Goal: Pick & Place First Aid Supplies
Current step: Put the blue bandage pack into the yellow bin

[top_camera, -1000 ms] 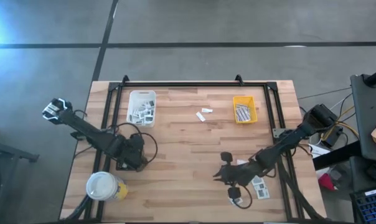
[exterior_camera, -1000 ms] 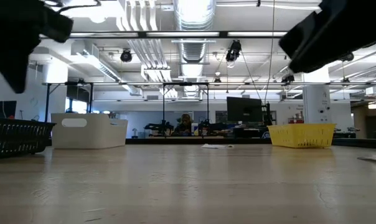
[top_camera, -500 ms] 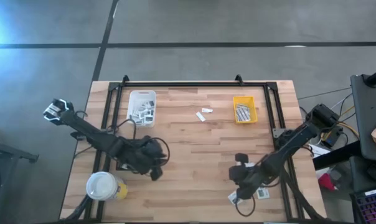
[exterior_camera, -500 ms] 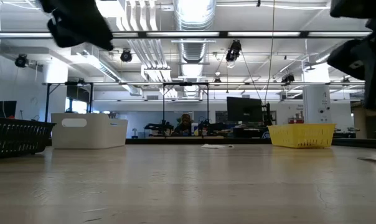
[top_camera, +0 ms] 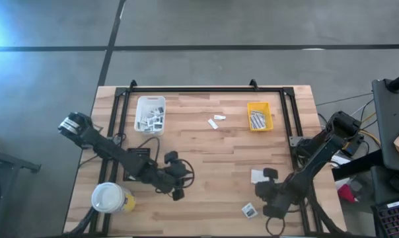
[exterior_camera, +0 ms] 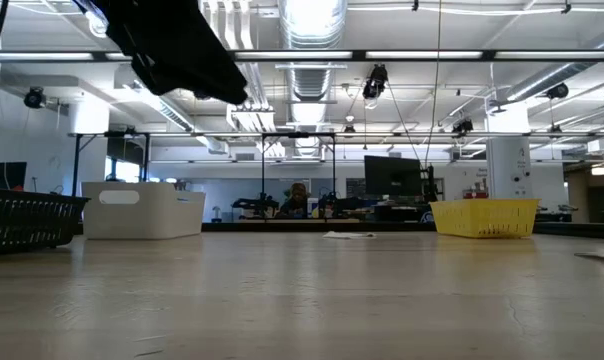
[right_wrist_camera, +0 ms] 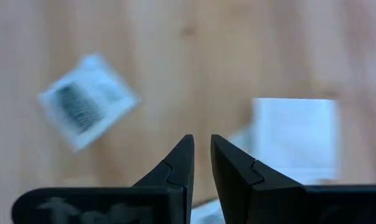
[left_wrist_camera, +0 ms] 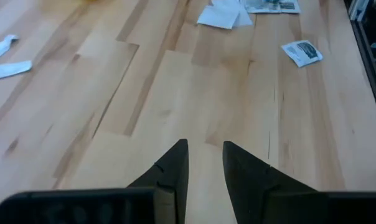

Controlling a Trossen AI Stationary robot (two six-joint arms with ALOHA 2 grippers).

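Left gripper (left_wrist_camera: 205, 163): jaws narrowly parted, nothing held between them, seen clearly in its wrist view over bare wood. Right gripper (right_wrist_camera: 200, 160): jaws also a narrow gap apart and empty, with a printed packet (right_wrist_camera: 88, 101) to one side and a plain white packet (right_wrist_camera: 295, 138) to the other, both blurred and neither touching the fingers. In the high view the left gripper (top_camera: 176, 177) is placed mid-table toward the front, and the right gripper (top_camera: 272, 193) near the front right corner; finger gaps cannot be made out there. Two packets are seen just beside the right gripper, one white (top_camera: 257, 176) and one printed (top_camera: 250, 211); further ones may be hidden under the arm. In the low view only a dark piece of the left arm (exterior_camera: 182, 45) is shown, cut off at the top; neither gripper's jaws are seen. More packets are held in the white tray (top_camera: 150, 104), striped strips in the yellow tray (top_camera: 267, 125), and two small white pieces (top_camera: 216, 120) lie between the trays, well apart from both grippers. A yellow cup (top_camera: 109, 198) stands at the front left, and a black tray (exterior_camera: 22, 220) is seen in the low view and, partly under the left arm, in the high view.
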